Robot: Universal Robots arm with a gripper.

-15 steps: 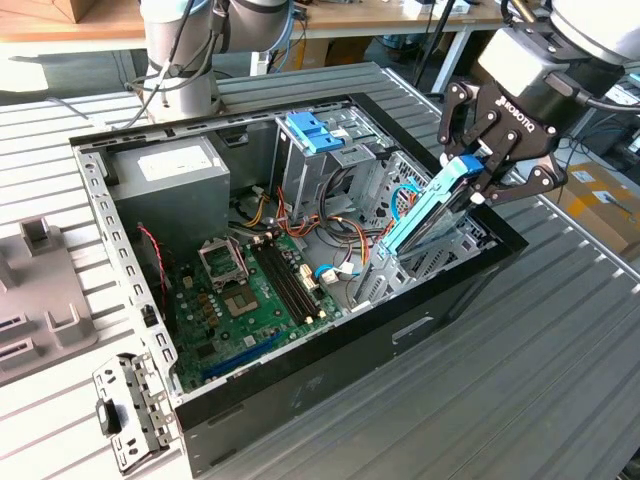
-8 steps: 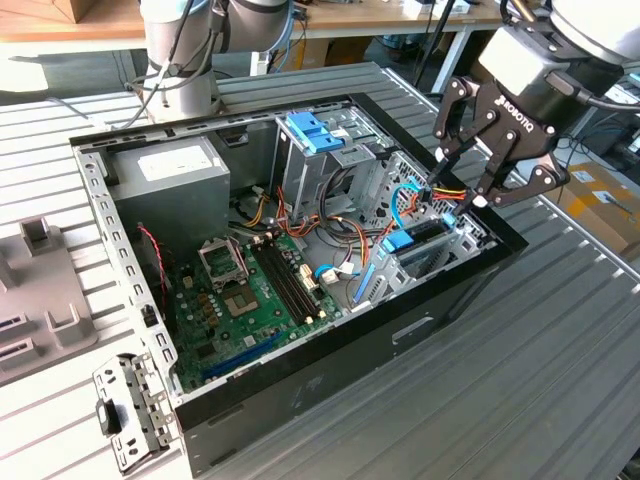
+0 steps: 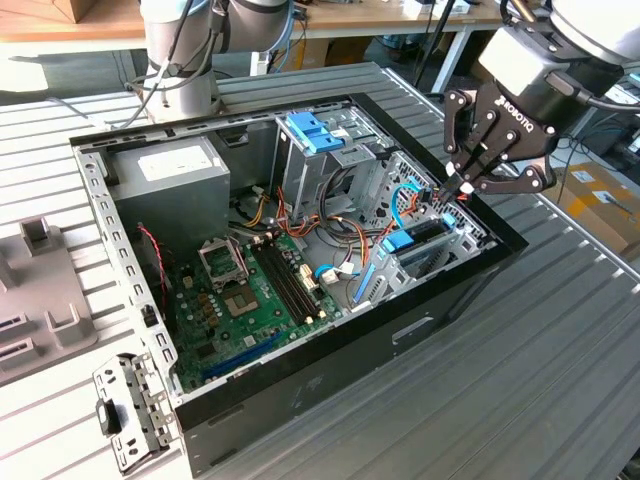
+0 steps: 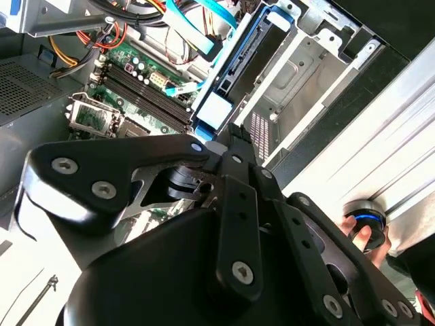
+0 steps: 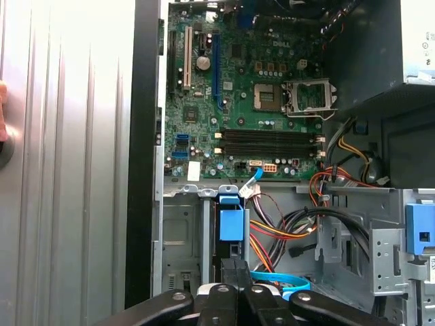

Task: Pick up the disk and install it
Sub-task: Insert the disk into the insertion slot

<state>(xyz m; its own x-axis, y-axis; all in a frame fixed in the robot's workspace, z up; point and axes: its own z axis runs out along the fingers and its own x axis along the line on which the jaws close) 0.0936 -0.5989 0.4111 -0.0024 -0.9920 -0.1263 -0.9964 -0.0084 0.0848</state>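
The disk point(image 3: 425, 232) sits on edge in the drive bay at the case's corner on the exterior view's right, its dark body framed by blue rails. Its bright blue end tab point(image 5: 231, 224) faces the motherboard, and the tab point(image 4: 216, 109) shows in both wrist views. My gripper point(image 3: 453, 187) hangs just above the disk's far end, fingers shut together, tips down at the bay's top edge. In the first wrist view the closed fingers point(image 5: 230, 273) line up over the disk's slot. I see nothing held between them.
The open black case point(image 3: 430, 310) lies on a slatted metal table. It holds a green motherboard point(image 3: 250, 290), a grey power supply point(image 3: 165, 180), a pale blue bracket point(image 3: 315, 130) and loose cables point(image 3: 340, 225). A metal bracket point(image 3: 125, 410) lies outside. A person's hand point(image 4: 367, 236) holds a round device.
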